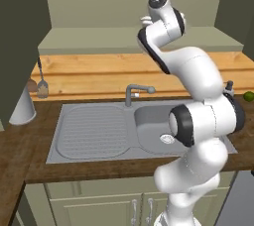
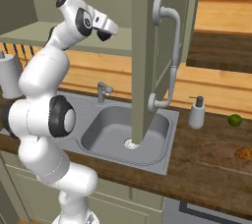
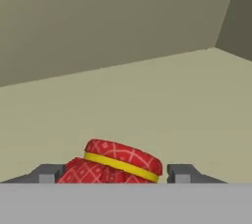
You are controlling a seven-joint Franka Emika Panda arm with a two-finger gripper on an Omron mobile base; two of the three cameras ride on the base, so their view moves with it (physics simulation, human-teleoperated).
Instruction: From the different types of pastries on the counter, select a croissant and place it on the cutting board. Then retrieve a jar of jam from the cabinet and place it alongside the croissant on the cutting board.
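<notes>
Gripper [image 3: 113,175] is sitting right at the jar of jam [image 3: 115,164] in the hand view, one dark fingertip on each side of it, spread about as wide as the jar. Honestly can't tell if the tips are actually touching it or just bracketing it, so I wouldn't call it grabbed yet. The jar looks red with a criss-cross pattern and a yellow band under the lid, a bit tilted in that view, resting on the pale cabinet floor with the back wall behind it.

Progress-wise, my read is the first half is done: over in the right base view there's a small golden-orange lump, the croissant [image 2: 244,153], lying on the cutting board [image 2: 219,156] on the counter [image 2: 197,179], well off to the right of the sink [image 2: 123,137]. The cabinet [image 2: 142,56] door is swung open with its curved handle [image 2: 170,56] facing us, and the arm is reaching up into the shelf space.

Still to go, I reckon: close on the jar, pull it out, carry it across and set it next to the croissant.
</notes>
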